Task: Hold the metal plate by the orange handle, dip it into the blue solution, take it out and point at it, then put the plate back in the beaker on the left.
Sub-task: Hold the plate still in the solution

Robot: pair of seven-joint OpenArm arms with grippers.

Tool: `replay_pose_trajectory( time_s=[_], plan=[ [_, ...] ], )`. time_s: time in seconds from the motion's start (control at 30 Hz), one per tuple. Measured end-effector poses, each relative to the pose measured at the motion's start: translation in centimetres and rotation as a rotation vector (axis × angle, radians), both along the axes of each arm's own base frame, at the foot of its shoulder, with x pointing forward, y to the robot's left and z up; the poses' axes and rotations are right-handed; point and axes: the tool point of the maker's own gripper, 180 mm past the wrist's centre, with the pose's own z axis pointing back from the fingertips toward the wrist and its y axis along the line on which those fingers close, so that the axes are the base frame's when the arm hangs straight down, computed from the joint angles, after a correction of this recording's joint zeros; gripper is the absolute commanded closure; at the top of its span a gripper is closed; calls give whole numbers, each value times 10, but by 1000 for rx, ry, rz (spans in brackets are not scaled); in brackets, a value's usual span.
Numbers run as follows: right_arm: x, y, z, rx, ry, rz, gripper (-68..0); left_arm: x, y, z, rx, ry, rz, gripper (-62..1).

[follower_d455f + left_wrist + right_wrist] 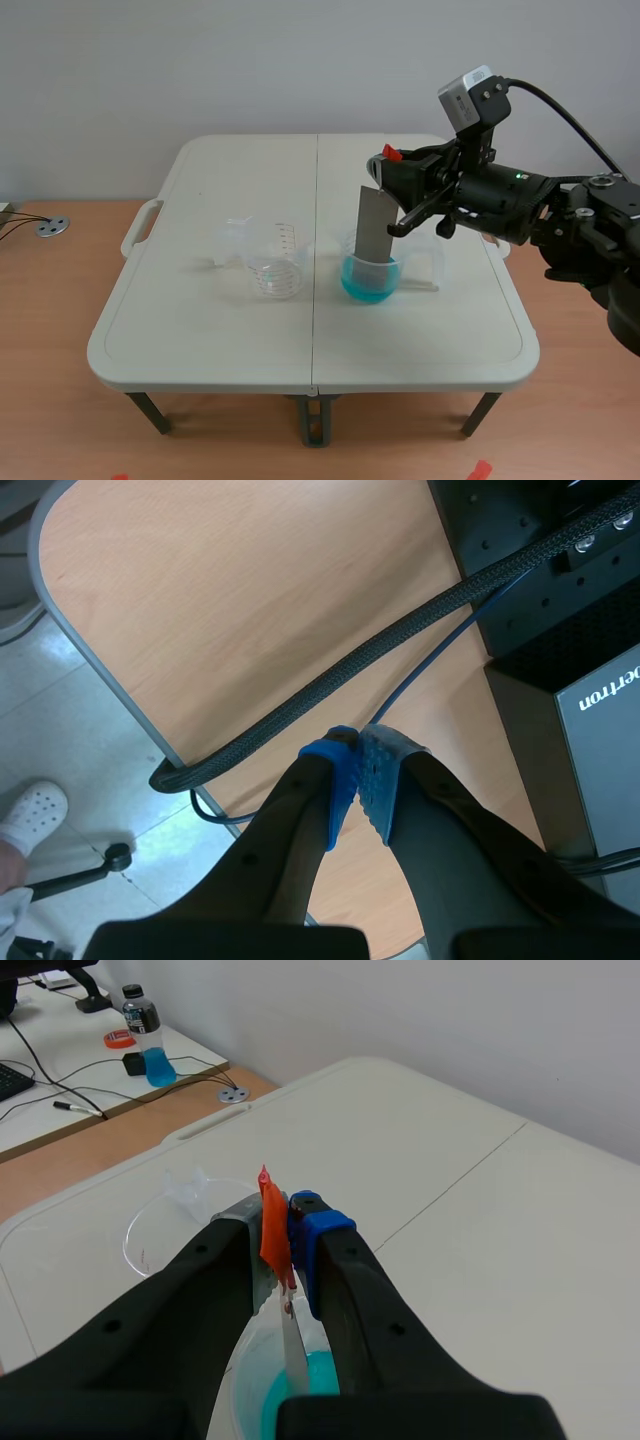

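Two grippers, unlike duties: the left gripper (358,765) is pinched closed on nothing, over a wooden desk (250,600) and cables (330,680); the right gripper (292,1228) clamps the orange handle (271,1228) at the top of the metal plate (374,225); the plate hangs nearly upright, its lower end inside the beaker of blue solution (370,282). Thin and stiff, probably light and slick when wet, it is best held by that small tab alone; further left stands the empty beaker (276,272), likely easy to tip.
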Motion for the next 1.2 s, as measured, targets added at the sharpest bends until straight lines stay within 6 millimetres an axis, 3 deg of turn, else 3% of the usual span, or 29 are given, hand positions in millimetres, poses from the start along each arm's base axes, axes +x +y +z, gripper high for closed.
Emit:
replay_pose_trajectory(
  time_s=[0.4, 1.2],
  plan=[
    [0, -5, -10, -3, 27, -12, -11, 0, 0, 0, 0, 0, 0, -17],
    [0, -5, -10, -5, 24, -12, -11, -3, -5, -1, -4, 11, 10, -17]
  ],
)
